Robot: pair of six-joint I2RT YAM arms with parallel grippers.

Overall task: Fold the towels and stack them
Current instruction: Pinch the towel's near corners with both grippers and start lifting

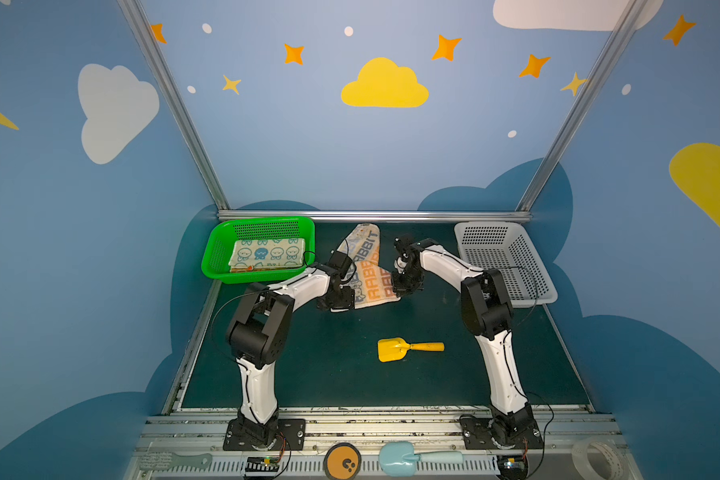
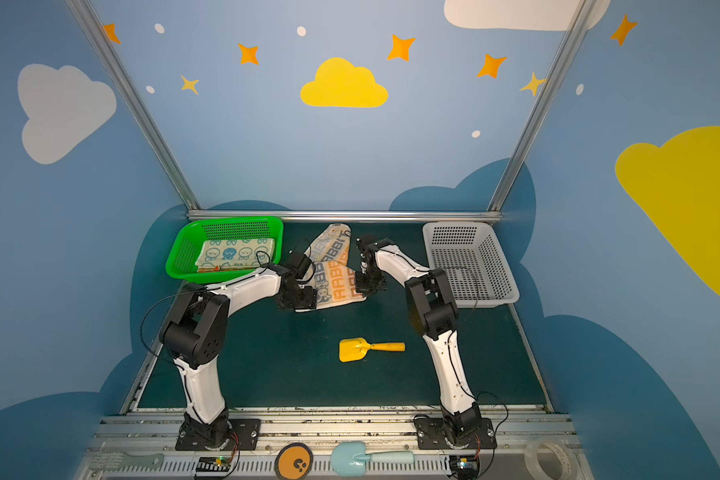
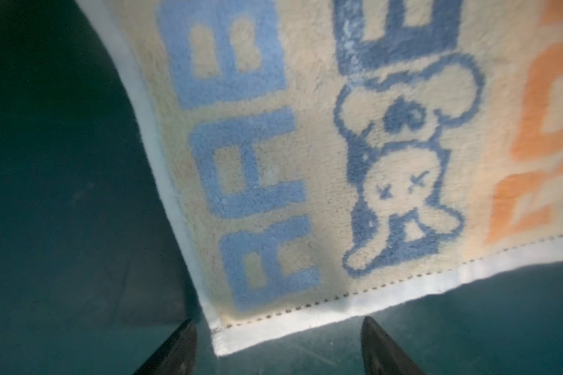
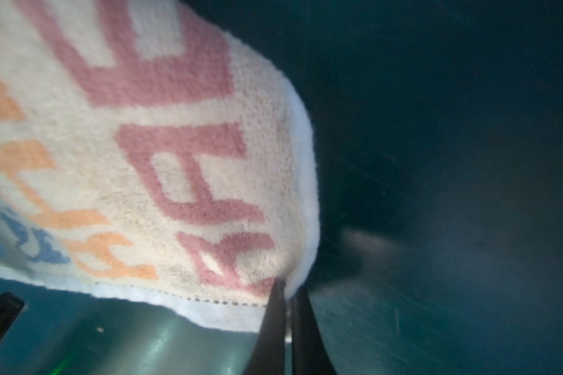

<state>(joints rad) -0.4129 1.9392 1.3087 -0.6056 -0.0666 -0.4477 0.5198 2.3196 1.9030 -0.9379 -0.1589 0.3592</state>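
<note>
The right pincer (image 4: 288,289) pinches the lettered towel's (image 1: 371,270) near right corner. The left pincer (image 3: 277,319) is spread at its near left corner.

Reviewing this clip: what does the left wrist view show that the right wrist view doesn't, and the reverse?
Only left wrist: the left gripper open, its fingers either side of the towel corner, not gripping it; blue letters and a blue rabbit.
Only right wrist: the right gripper shut on the towel's corner, pink letters beside it.
Both: the same cream towel, orange letters, white stitched hem, dark green mat.
</note>
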